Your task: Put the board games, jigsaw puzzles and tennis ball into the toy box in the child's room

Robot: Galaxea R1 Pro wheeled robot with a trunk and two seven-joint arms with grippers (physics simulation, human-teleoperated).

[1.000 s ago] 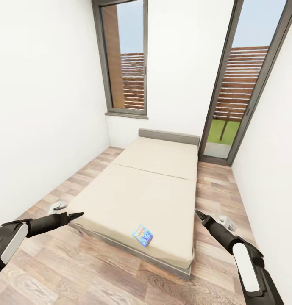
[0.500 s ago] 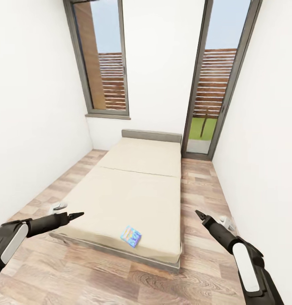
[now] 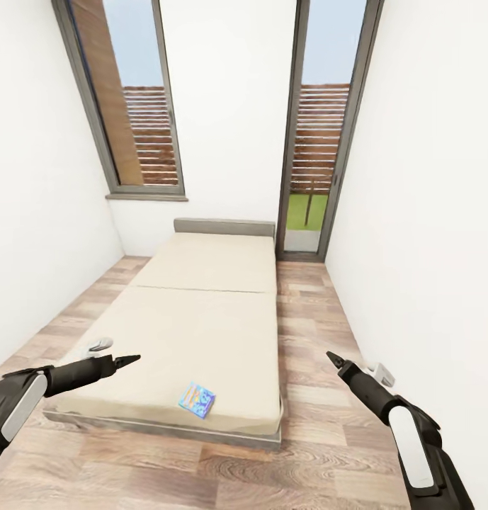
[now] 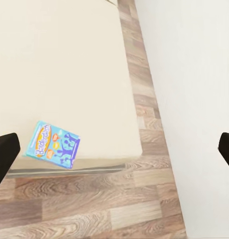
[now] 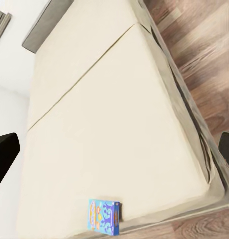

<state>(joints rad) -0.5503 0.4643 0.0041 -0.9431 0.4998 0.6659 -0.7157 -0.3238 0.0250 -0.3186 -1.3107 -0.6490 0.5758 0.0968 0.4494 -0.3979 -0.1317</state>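
Observation:
One board game point(image 3: 197, 400), a flat blue box with a bright print, lies on the beige bed point(image 3: 201, 312) close to its foot edge. It also appears in the left wrist view as the same blue box point(image 4: 53, 145) and in the right wrist view point(image 5: 104, 216). My left gripper point(image 3: 130, 359) hovers over the bed's near left corner, left of the box. My right gripper point(image 3: 332, 356) hangs over the floor to the right of the bed. In both wrist views the dark fingers point(image 4: 4, 154) point(image 5: 4, 152) stand far apart with nothing between them. The table and toy box are out of view.
The bed fills most of a narrow room with white walls on both sides. A strip of wooden floor point(image 3: 307, 333) runs along its right side to a glass door point(image 3: 314, 142). A window point(image 3: 130, 113) is at the back left. Small white pieces beside my grippers are parts of me.
The whole picture has shifted: the camera has swung right, so bed, window and door sit further left in view. Both arms hold the same pose. The board game lies where it was.

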